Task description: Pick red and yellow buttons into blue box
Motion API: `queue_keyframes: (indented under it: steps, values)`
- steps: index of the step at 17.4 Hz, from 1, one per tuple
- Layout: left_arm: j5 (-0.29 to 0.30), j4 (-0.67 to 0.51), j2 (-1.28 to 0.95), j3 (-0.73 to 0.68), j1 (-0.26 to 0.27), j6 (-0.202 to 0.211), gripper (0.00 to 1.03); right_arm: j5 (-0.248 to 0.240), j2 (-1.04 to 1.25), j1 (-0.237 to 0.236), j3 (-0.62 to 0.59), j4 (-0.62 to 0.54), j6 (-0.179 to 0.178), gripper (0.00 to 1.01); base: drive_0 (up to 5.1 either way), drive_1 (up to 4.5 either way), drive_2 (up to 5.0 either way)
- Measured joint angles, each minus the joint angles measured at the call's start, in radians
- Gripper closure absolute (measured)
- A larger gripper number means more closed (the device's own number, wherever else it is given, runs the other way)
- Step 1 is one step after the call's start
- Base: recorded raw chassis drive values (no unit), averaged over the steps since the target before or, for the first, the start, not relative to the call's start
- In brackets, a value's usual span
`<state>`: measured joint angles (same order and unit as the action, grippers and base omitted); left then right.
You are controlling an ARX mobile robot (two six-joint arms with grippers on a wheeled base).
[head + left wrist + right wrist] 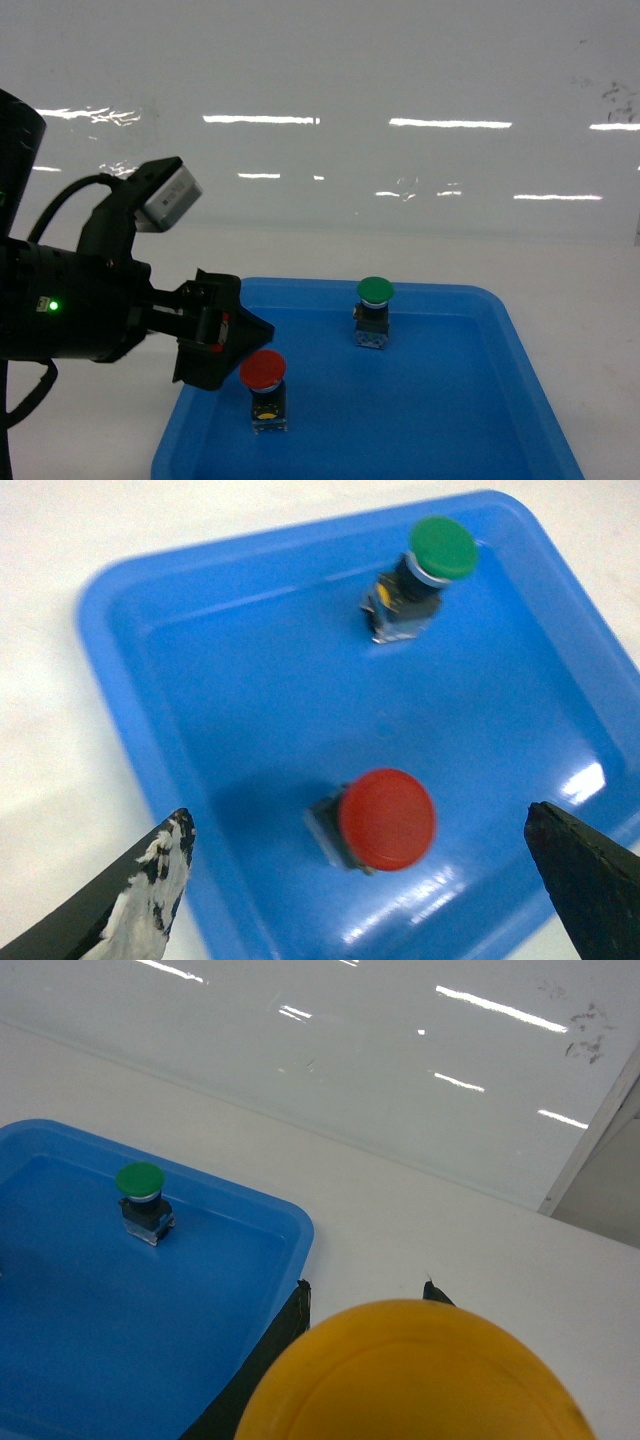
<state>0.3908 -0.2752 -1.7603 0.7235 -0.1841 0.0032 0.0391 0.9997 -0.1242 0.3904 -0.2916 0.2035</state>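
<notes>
No readable writing, left gripper (360, 885) wide open over red button (386, 818) in shallow blue tray (120, 670), right gripper (365, 1300) closed on yellow button (420, 1375), green button (375, 291) apart.

The red mushroom-head push-button switch (265, 385) stands upright on its black-and-silver block body, domed cap up, near the front left corner of a shallow blue plastic tray (500, 420). The yellow domed cap (420, 1375) of the other switch fills the lower middle of the right wrist view, its body hidden.

Red button (262, 370), green button (375, 290), blue tray (470, 400)
</notes>
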Motion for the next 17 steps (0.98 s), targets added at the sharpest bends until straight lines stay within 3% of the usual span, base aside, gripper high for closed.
queue_keyframes:
  steps: [4,14,15,16,17]
  values:
    - [-0.025,0.000,0.002,0.001,0.011,0.009,0.05,0.000,0.000,0.000,0.000,0.000,0.000,0.73,0.0,0.00,0.0]
    - [-0.014,0.009,0.002,0.001,0.001,0.022,0.05,0.000,0.000,0.000,0.000,0.000,0.000,0.73,0.0,0.00,0.0]
    - [0.056,0.045,-0.013,0.020,-0.039,-0.014,0.05,0.000,0.000,0.000,0.000,0.000,0.000,0.73,0.0,0.00,0.0]
    - [0.157,0.098,-0.064,0.076,-0.089,-0.084,0.05,0.001,0.000,0.000,0.000,0.000,0.000,0.73,0.0,0.00,0.0]
    - [0.138,0.087,-0.073,0.077,-0.087,-0.089,0.05,0.000,0.000,0.000,0.000,0.000,0.000,0.73,0.0,0.00,0.0]
